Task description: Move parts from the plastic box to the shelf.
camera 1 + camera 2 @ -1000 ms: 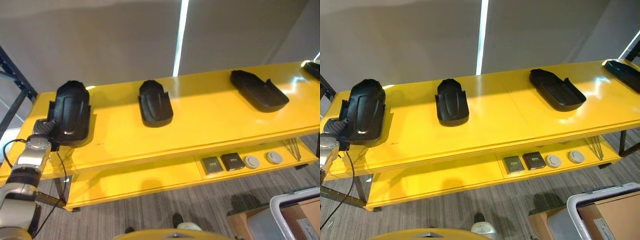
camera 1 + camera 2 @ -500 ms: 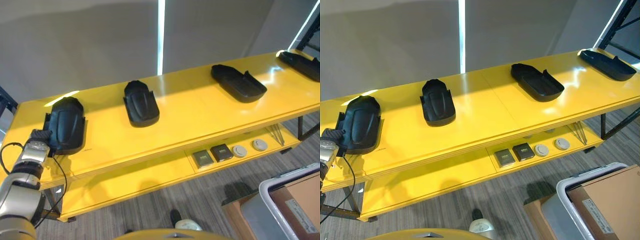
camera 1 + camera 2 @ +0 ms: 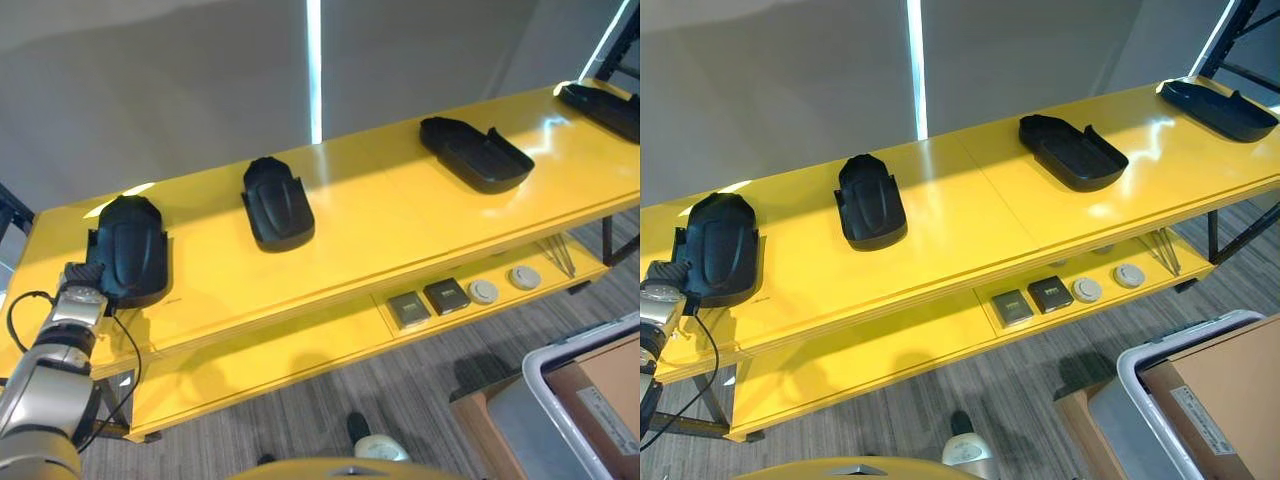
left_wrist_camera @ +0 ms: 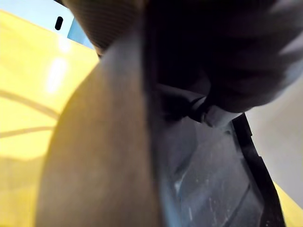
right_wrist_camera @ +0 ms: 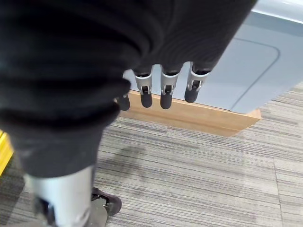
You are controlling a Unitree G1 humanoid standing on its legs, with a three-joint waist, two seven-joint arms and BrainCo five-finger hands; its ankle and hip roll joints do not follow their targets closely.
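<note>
The left hand [image 3: 84, 281] sits at the near end of the leftmost black part [image 3: 130, 249], touching it; its fingers are tucked behind the part's edge, so I cannot tell whether they clasp it or lie loose. That part lies flat near the left end of the yellow shelf [image 3: 360, 230]. The left wrist view shows the part's dark ribbed inside from very close, with a blurred finger against it.

Further along the top board lie a second black part [image 3: 276, 203], a third black part [image 3: 475, 153] well apart from it, and a fourth black part [image 3: 1216, 108] at the far right, cut off by the picture's edge.

The right hand [image 5: 161, 85] hangs relaxed and empty over grey carpet [image 5: 199, 170], its fingers straight, near the grey plastic box [image 3: 1160, 400], which is cut off at the corner.

On the lower board [image 3: 300, 350] lie two dark square pieces [image 3: 428, 303] and two pale round pieces [image 3: 504, 284]. A grey wall [image 3: 180, 90] stands behind.
</note>
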